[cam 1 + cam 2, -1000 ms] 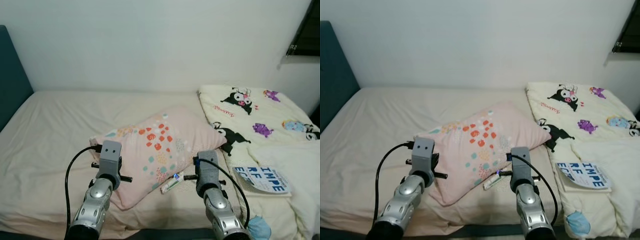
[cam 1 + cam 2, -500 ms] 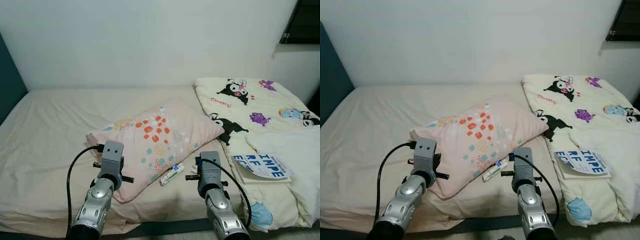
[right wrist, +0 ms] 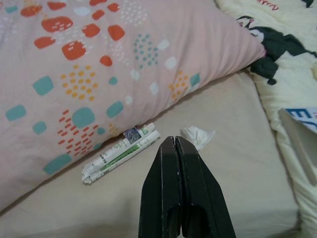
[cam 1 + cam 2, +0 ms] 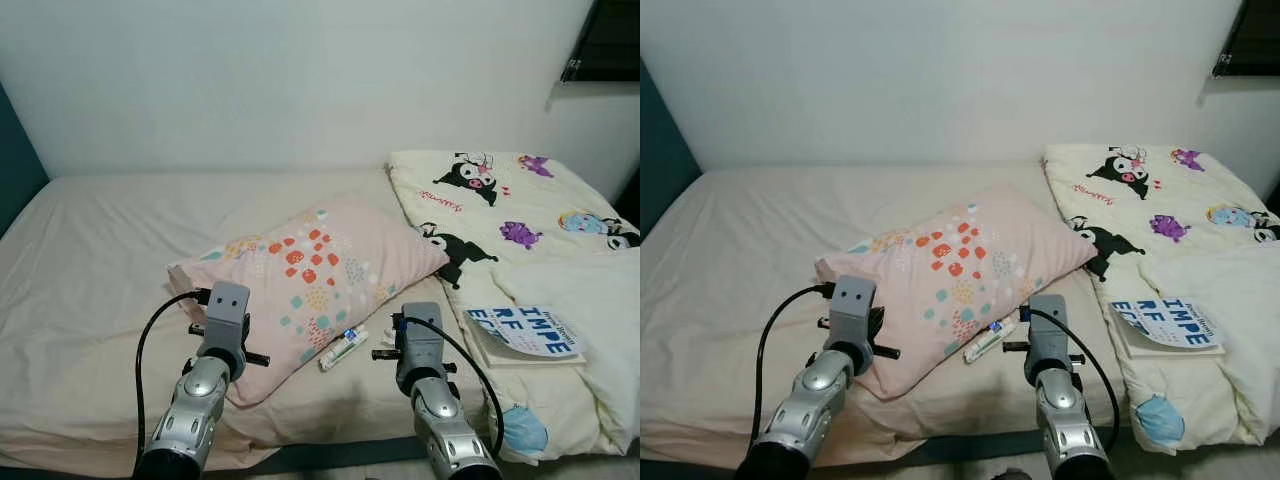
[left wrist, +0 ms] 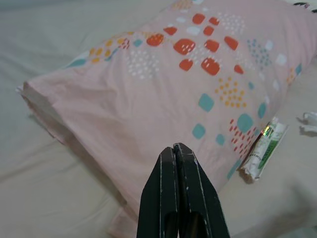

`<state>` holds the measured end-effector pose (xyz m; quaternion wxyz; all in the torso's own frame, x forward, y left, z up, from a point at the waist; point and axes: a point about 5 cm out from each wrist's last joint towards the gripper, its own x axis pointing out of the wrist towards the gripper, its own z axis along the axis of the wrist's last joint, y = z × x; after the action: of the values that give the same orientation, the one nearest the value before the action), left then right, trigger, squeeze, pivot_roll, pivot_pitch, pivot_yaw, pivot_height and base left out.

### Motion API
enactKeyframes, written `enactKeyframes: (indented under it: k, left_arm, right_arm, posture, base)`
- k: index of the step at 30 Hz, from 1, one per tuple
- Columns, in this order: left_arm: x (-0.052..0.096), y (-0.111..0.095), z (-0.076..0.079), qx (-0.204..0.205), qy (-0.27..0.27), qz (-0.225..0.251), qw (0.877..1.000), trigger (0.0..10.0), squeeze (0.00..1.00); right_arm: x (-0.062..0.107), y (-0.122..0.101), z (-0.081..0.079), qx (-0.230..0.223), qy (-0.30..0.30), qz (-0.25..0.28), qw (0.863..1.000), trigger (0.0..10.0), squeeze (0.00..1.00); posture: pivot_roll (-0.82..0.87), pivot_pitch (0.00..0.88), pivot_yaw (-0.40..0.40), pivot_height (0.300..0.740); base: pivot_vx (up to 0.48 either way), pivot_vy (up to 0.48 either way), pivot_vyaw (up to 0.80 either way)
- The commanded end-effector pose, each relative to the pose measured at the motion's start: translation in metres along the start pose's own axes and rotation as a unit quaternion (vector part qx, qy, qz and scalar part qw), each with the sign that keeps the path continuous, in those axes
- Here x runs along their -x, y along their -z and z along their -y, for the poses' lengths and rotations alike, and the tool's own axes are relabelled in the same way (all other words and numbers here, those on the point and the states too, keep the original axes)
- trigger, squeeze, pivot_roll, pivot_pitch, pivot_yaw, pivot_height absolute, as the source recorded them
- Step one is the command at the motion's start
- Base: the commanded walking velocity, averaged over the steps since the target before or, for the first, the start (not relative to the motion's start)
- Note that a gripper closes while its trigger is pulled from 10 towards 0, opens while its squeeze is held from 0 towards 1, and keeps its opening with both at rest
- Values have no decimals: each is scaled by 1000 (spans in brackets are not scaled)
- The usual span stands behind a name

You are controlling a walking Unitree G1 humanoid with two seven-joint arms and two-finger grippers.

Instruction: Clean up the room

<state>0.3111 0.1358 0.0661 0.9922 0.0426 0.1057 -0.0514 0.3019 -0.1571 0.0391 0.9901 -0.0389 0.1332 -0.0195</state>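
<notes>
Pink and dotted, the pillow (image 4: 320, 280) lies aslant at the centre of the frame on the beige bed (image 4: 110, 250). A rolled white-and-green tube (image 4: 343, 348) is tucked against its lower edge, and a crumpled scrap of tissue (image 3: 197, 135) sits just beside the tube. The left gripper (image 5: 179, 154) hangs over the pillow's lower-left corner with its fingers pressed together and empty. The right gripper (image 3: 175, 146), likewise closed on nothing, points at the bare sheet near the tube. Judging from this, the tidying stands at the approach step, with nothing picked up yet. The next move likely calls for the right fingers to part and come down over the tube, which lies close enough to the pillow that the fabric could snag. At the right of the frame a cartoon-print duvet (image 4: 500, 210) is bunched, with a book (image 4: 525, 333) resting on it and a blue face mask (image 4: 522, 430) at lower right
</notes>
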Motion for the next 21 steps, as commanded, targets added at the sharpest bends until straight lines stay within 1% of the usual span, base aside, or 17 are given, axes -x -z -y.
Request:
enactKeyframes:
  k: [1,14,21]
  left_arm:
    - [1,3,1,-7,4,-8,1000,10000,0]
    - [0,2,2,-8,7,-7,1000,10000,0]
    - [0,1,2,-8,8,-6,1000,10000,0]
  right_arm:
    - [1,0,2,-7,7,-4,1000,10000,0]
    - [1,0,4,-7,12,-3,1000,10000,0]
    - [1,-1,4,-13,14,-3,1000,10000,0]
  posture:
    - [19,0,-35,611]
    - [16,0,-31,611]
    - [15,0,-28,588]
  base:
    - [0,0,0]
    - [0,0,0]
    - [0,0,0]
